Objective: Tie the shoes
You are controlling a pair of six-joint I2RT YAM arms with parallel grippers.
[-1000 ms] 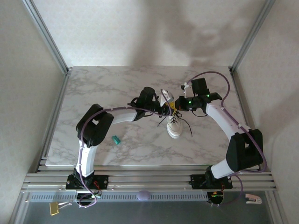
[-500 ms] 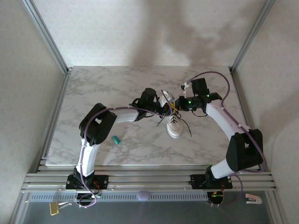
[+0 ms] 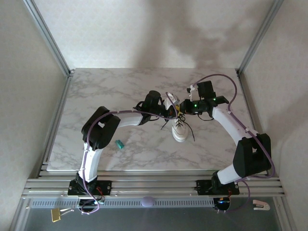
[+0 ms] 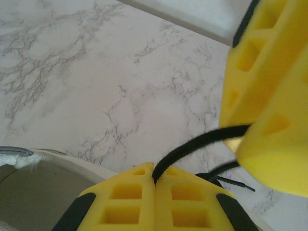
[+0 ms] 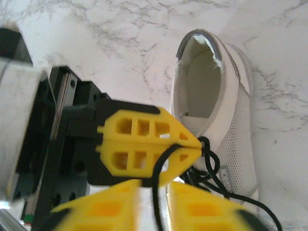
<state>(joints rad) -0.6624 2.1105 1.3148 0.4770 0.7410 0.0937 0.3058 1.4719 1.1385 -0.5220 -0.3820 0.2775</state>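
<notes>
Left wrist view: the left gripper [image 4: 155, 179] has just pinched shut on a black lace [image 4: 202, 142], while the right gripper [image 5: 153, 204] has started to part narrowly around it, which I judge to be a handover. The white sneaker [image 5: 226, 110] lies right of centre on the marble table [image 4: 96, 86]. The fingers hide any knot.

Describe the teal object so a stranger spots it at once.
On the white marble table, look toward the near edge, just right of the left arm's black elbow. The tiny teal block lies alone there, much smaller than the white black-laced sneaker farther right.
</notes>
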